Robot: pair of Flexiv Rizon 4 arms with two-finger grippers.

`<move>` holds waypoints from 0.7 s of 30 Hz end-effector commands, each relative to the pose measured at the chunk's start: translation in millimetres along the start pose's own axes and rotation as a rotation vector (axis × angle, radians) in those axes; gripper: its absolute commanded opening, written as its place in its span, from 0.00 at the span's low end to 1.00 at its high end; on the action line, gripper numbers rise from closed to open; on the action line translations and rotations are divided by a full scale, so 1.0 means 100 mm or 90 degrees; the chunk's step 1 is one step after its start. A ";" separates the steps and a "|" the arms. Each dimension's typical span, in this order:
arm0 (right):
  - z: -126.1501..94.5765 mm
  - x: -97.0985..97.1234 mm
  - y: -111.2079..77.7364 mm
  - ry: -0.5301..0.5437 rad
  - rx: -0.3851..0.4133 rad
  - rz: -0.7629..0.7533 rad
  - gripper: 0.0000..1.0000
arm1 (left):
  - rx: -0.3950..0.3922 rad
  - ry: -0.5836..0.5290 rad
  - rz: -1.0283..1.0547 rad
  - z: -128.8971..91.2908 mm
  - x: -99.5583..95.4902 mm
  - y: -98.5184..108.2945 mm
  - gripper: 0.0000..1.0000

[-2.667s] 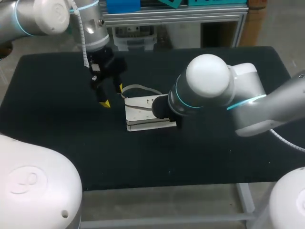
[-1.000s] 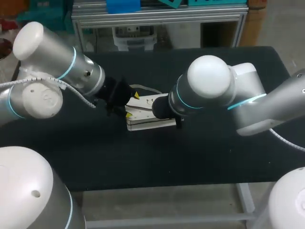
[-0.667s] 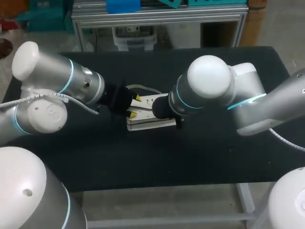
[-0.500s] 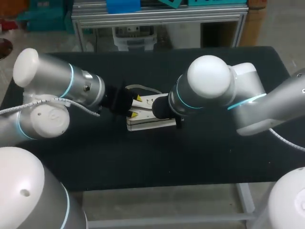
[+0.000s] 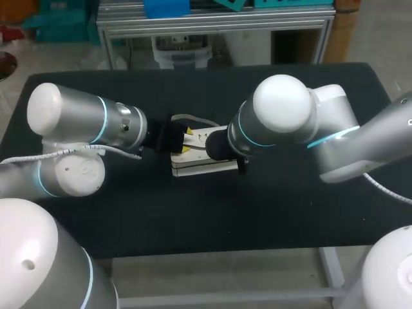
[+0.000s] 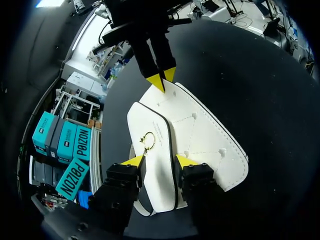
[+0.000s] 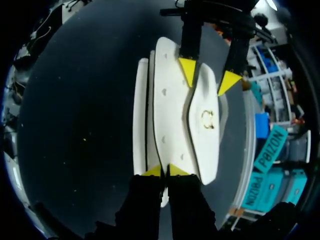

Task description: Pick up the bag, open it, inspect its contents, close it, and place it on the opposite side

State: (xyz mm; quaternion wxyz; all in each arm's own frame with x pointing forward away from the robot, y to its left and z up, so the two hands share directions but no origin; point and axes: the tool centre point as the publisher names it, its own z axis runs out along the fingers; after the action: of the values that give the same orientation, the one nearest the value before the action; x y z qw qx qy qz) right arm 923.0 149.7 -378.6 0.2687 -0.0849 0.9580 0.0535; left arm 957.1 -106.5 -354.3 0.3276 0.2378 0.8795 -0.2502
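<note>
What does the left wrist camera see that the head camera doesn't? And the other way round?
Only the left wrist view shows the right gripper pinching the bag's far end, its tips close together.

Only the head view shows the whole black table and both big arms meeting in the middle, the left arm and the right arm. The right arm hides its own gripper there.

Both show the white bag lying flat, with the left gripper and its yellow tips at the bag.
</note>
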 end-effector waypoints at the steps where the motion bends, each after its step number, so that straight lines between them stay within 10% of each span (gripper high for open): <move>1: 0.01 0.01 0.00 -0.002 -0.001 0.000 0.00 | -0.022 -0.010 -0.013 0.13 -0.05 0.01 0.27; 5: 0.01 0.01 0.00 -0.002 -0.001 0.000 0.00 | -0.030 -0.019 -0.030 0.08 -0.14 0.04 0.01; 21: 0.01 0.01 0.00 -0.002 -0.001 0.000 0.00 | 0.013 0.131 -0.188 -0.05 -0.62 0.20 0.00</move>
State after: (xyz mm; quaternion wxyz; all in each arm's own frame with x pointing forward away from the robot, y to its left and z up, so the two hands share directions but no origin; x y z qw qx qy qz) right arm 923.2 150.0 -378.8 0.2679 -0.0854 0.9581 0.0538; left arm 997.1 -102.6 -322.0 0.2373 0.1226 0.9186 -0.2913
